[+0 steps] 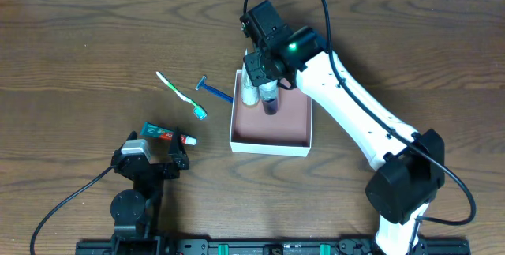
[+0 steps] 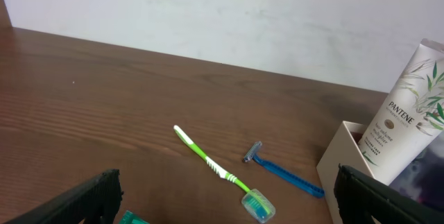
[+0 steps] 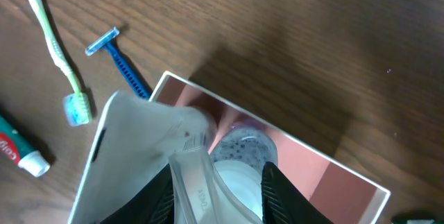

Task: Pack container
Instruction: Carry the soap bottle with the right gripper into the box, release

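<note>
Right pincer [image 3: 218,195] pinched a clear bottle [image 1: 271,103] upright inside the container [image 1: 286,126], likely seating it against the white tube [image 2: 409,109] beside that pincer; left pincer [image 1: 158,152] sat spread

Overhead looks straight down on the dark wooden table [image 1: 79,42]; left wrist low across it toward a white wall [image 2: 243,16]; right wrist steeply down, close. All show the shallow white cardboard container [image 1: 271,146].

Up close, the white tube [image 3: 132,154] blurs and hides what my right gripper [image 3: 216,179] holds — the toothpaste [image 3: 19,146] is cut by the left edge.
</note>
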`<state>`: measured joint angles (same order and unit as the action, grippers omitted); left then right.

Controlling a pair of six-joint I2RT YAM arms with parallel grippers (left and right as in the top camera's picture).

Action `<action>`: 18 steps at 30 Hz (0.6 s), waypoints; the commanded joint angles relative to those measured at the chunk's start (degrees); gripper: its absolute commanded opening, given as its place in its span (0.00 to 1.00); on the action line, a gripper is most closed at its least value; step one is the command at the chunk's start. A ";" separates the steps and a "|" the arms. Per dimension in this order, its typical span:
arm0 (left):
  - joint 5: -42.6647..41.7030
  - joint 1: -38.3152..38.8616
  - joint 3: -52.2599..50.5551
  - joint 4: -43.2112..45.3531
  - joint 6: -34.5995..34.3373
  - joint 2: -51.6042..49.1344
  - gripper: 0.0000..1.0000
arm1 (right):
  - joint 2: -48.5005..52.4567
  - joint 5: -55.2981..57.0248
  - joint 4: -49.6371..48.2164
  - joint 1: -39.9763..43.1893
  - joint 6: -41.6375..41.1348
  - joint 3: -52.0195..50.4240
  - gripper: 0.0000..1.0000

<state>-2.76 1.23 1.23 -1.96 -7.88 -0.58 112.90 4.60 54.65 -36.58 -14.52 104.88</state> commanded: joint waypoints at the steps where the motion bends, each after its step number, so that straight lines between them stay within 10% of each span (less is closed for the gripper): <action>1: 1.09 -0.24 -1.01 -2.05 0.09 0.24 0.98 | -0.59 1.70 -2.23 -0.17 -0.90 -0.79 0.23; 8: 1.09 -0.24 -1.01 -2.05 0.09 0.24 0.98 | -0.46 2.80 -5.22 -0.15 -0.87 -1.68 0.29; 12: 1.09 -0.24 -1.01 -2.05 0.09 0.24 0.98 | -0.42 2.95 -5.40 -0.13 -0.79 -1.68 0.59; 18: 1.09 -0.24 -1.01 -2.05 0.09 0.24 0.98 | -0.70 2.91 -7.02 0.04 -0.02 -1.57 0.66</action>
<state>-2.76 1.23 1.23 -1.96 -7.88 -0.58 112.99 6.68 48.10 -36.56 -14.87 102.69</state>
